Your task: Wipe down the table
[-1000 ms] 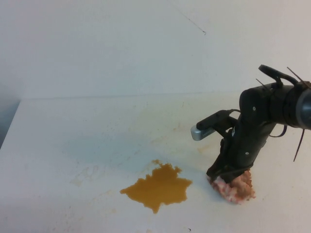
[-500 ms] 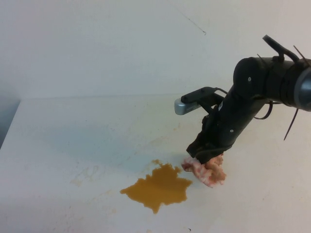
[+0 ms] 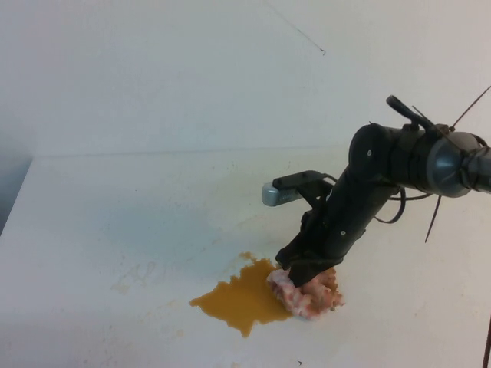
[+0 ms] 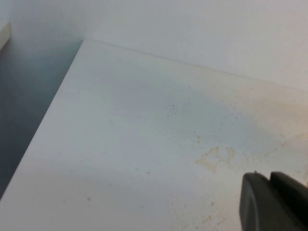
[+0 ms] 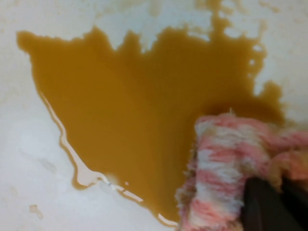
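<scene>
Finds the right arm (image 3: 399, 161) reaching in from the right of the high view, black, elbow raised, forearm slanting steeply down and leftward toward the near middle of the white table (image 3: 115, 215). Puts the right gripper (image 3: 305, 270) at the low end of that slant, pressed together and pinching the top of a crumpled cloth (image 3: 308, 295). Notes a silver-grey wrist camera (image 3: 276, 193) jutting out to the left above the gripper. Places the cloth down on the tabletop, bunched into a lump, fluffy, streaked pink and white, its left edge overlapping the right edge of an orange-brown puddle (image 3: 242, 299). Reads the puddle as glossy and ragged in outline, with small points and lobes, spread to the left of the cloth and lying toward the table's front edge. Picks out, from the right wrist view, the same cloth (image 5: 226, 163) sitting on the liquid's margin, some fibres tinted tan close to the dark fingers (image 5: 264, 207). Catches the left gripper (image 4: 270, 192) only in the left wrist view, dark, above a bare, faintly stained stretch of table near its left edge; cannot tell whether spread or pressed together.
</scene>
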{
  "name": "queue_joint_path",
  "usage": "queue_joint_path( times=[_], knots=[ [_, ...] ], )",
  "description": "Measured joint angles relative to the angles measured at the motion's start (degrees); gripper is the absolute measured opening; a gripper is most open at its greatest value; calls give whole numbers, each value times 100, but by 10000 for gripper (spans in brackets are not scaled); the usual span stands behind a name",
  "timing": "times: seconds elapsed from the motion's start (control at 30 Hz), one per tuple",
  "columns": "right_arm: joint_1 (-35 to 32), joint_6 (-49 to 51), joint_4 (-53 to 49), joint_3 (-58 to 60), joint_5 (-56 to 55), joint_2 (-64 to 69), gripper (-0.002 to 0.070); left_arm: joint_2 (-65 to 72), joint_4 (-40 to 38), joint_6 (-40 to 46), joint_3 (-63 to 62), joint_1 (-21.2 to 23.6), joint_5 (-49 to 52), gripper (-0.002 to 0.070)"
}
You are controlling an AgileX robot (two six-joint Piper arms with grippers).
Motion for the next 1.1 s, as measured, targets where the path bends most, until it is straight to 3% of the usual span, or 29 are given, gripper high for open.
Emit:
queue_joint_path(
  times=[0.23, 0.7, 1.1],
  knots=[
    [152, -365, 649, -34, -47, 242, 14, 0, 0, 0, 0, 0, 0, 0],
    [520, -508, 786, -102, -273, 262, 13, 0, 0, 0, 0, 0, 0, 0],
    [533, -484, 918, -1648, 549, 351, 13, 0, 0, 0, 0, 0, 0, 0]
  ],
)
